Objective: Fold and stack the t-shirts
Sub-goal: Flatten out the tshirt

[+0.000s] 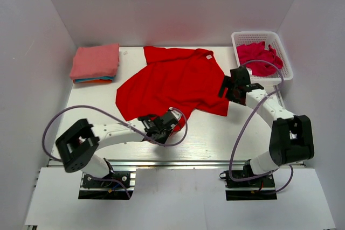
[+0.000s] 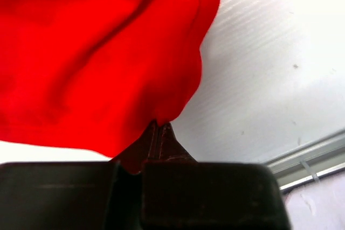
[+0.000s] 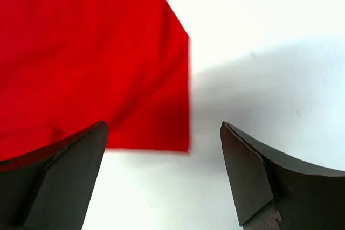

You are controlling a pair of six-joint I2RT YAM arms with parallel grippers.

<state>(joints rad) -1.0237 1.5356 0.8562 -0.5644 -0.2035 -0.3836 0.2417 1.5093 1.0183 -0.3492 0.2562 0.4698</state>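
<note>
Seen from above, a bright red t-shirt [image 1: 172,82] lies spread across the middle of the white worktop [image 1: 232,133], its small white neck tag [image 1: 206,56] toward the top of the frame. A folded stack of t-shirts [image 1: 95,63], salmon-pink on top with teal and orange edges beneath, sits at upper left, and a crimson-pink t-shirt [image 1: 259,57] is heaped in a white lattice basket [image 1: 287,74] at upper right. The overhead view places the left hand [image 1: 168,119] at the shirt's lower hem, but only the left wrist camera shows the grip. There the fingers are pressed together, pinching a puckered bit of red hem at lower centre of that frame, with cloth fanning up and to the left and bare worktop to the right. The right hand [image 1: 230,87] sits at the shirt's right edge in the overhead view, where its dark body covers the cloth beneath. The right wrist camera shows it spread wide and holding nothing, a square red corner of the shirt lying between the fingers and under the one at left of frame. Whether those fingertips touch the worktop cannot be told. Neither wrist view takes in the stack or the basket, and how many shirts the basket holds is hard to make out.
</note>
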